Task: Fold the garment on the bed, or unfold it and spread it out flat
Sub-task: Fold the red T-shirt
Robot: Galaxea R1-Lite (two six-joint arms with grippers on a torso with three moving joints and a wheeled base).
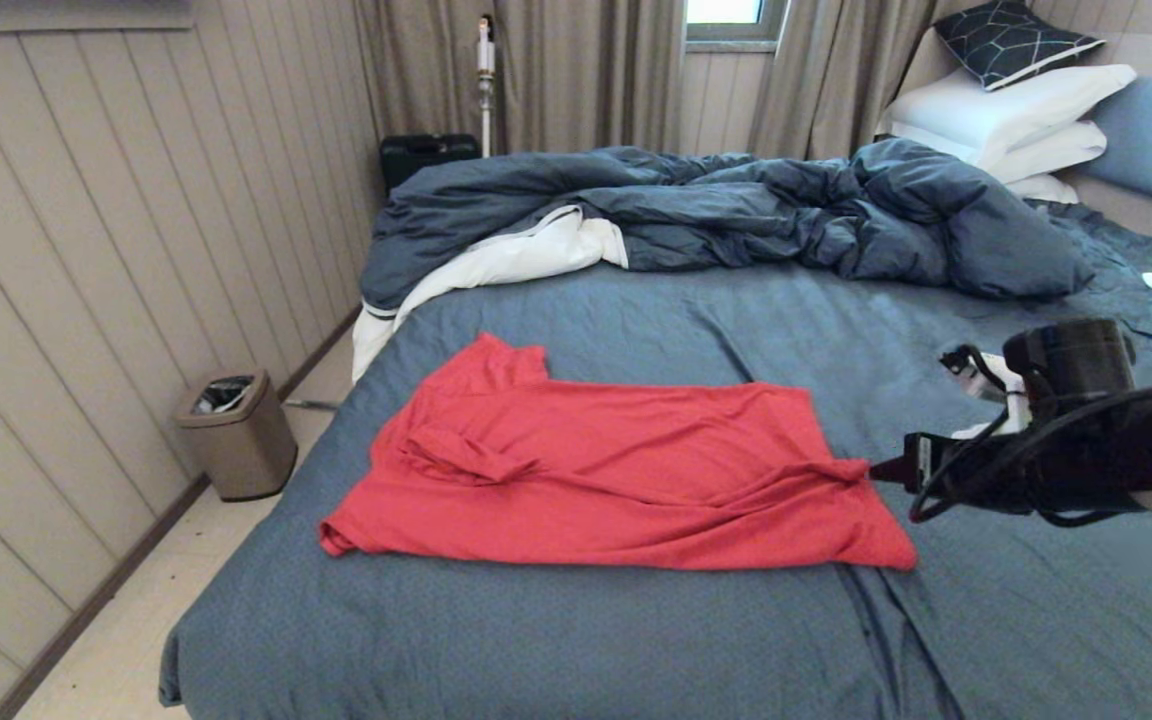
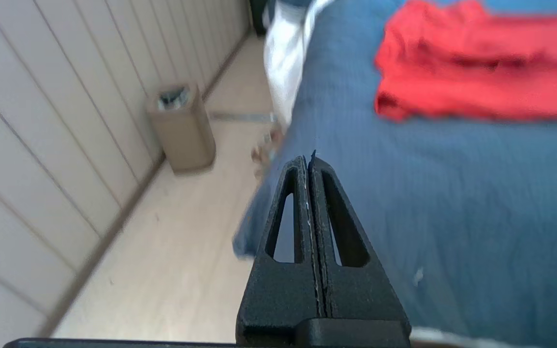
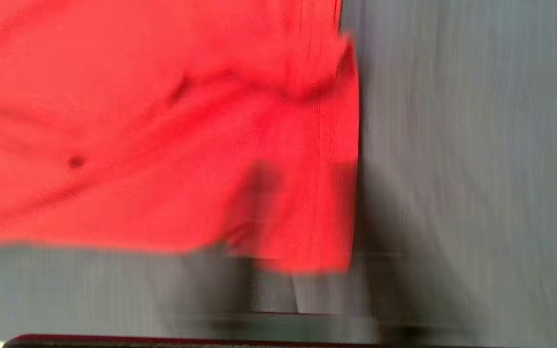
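Observation:
The red garment lies on the slate-blue bed, doubled over into a long band with a sleeve tucked on top at its left end. My right gripper reaches in from the right, low at the garment's right edge. In the right wrist view it is partly open and closing, its blurred fingers apart over the garment's corner and the sheet, the corner between them. My left gripper is shut and empty, hanging by the bed's left edge, well short of the garment. It is out of the head view.
A rumpled dark blue duvet fills the far half of the bed, with white pillows at the back right. A tan bin stands on the floor by the panelled wall, left of the bed.

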